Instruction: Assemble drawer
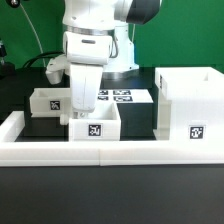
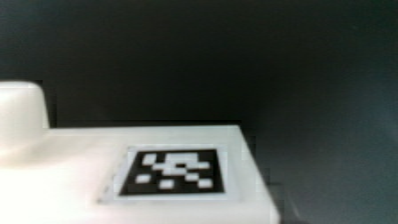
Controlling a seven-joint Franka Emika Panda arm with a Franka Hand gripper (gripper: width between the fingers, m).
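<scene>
The middle drawer tray (image 1: 96, 127) is a small white open box with a square tag on its front, and it stands just behind the border wall. My gripper (image 1: 81, 113) is down at that tray's back corner on the exterior view's left, fingers at or inside its rim. Their gap is hidden, so I cannot tell if they grip. The wrist view shows a white tray face (image 2: 80, 150) with its tag (image 2: 175, 172) very close, and a rounded white knob (image 2: 18, 115) beside it. A second tray (image 1: 50, 100) stands behind on the exterior view's left. The large hollow box case (image 1: 190, 105) stands on the exterior view's right.
The long low white border wall (image 1: 110, 153) runs along the front and up the exterior view's left side. The marker board (image 1: 128, 97) lies flat behind the middle tray. The arm's base stands at the back centre. The table top is black.
</scene>
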